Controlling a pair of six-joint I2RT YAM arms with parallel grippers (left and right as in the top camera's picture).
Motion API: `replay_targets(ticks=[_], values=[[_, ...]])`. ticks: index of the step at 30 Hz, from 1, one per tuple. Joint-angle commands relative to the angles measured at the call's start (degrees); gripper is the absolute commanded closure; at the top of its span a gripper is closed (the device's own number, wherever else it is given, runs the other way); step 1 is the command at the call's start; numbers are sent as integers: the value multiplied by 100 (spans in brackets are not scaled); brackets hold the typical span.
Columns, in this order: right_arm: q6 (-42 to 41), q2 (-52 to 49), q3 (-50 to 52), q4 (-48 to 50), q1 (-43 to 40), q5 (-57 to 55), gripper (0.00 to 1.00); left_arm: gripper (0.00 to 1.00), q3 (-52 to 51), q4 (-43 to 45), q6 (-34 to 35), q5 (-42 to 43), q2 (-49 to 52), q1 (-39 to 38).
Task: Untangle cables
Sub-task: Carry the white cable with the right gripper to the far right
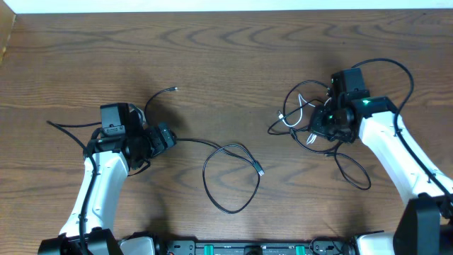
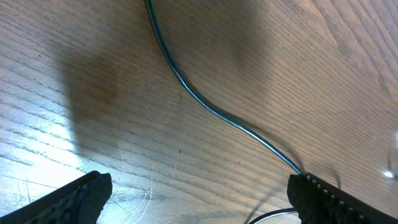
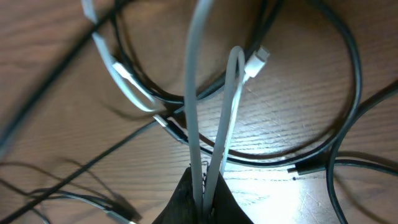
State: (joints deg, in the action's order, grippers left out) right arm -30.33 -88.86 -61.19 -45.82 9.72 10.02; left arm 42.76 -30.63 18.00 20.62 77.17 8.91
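Black cable [image 2: 236, 124] lies nearest you, curled in a loose loop at mid-table on the wooden table [image 1: 212, 57]. From there it runs left to your left gripper [image 1: 166, 139], whose jaws stand wide apart with the cord reaching one fingertip, not held. Farther back on the right, your right gripper [image 3: 202, 199] is clamped on a fold of the white cable [image 3: 231, 112], with black loops lying around it.

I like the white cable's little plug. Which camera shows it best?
The right wrist view: the plug is close and clear, with the white cable pinched in the fingers. Overhead shows it tiny and pale; the left wrist view shows none of it.
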Motion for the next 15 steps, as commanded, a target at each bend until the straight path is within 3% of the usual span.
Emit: replay_targets(ticks=[1,15], values=[[140,706,-385,90,-68,-87,99,4,-39,-9,-13,-57,31,13],[1488,2736,-525,2551,-66,758,99,4,-39,-9,-11,-57,31,13]])
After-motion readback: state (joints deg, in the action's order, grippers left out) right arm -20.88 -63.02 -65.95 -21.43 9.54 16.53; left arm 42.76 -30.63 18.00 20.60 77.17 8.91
